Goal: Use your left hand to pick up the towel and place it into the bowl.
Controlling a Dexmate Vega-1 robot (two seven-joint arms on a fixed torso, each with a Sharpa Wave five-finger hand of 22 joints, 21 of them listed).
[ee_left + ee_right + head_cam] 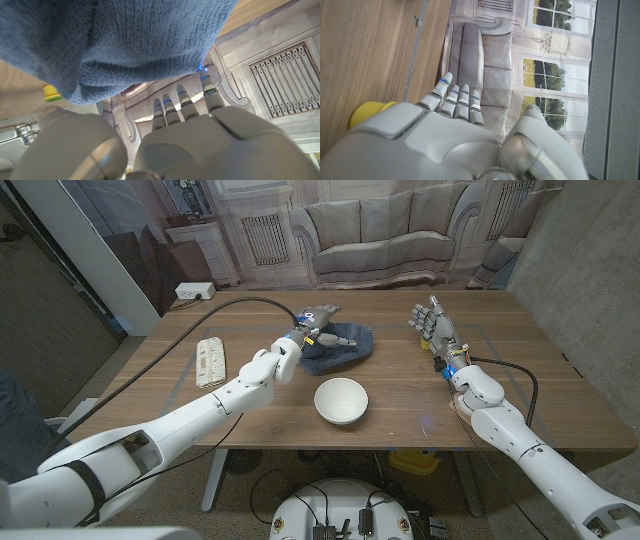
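Note:
A crumpled blue towel [345, 350] lies on the wooden table just beyond the white bowl [340, 400]. My left hand [318, 320] is over the towel's far left part, fingers stretched out across the cloth and holding nothing. In the left wrist view the towel [125, 40] hangs close in front of the straight fingers [172, 107]. My right hand [432, 320] stands upright at the right of the table, fingers apart and empty; the right wrist view shows its fingers [455, 97] straight.
A pale folded strip [211, 360] lies at the table's left, and a black cable [230, 305] arcs across the back left. A small yellow object [367, 112] sits beside my right wrist. A white socket box [194, 290] is on the table's back left corner.

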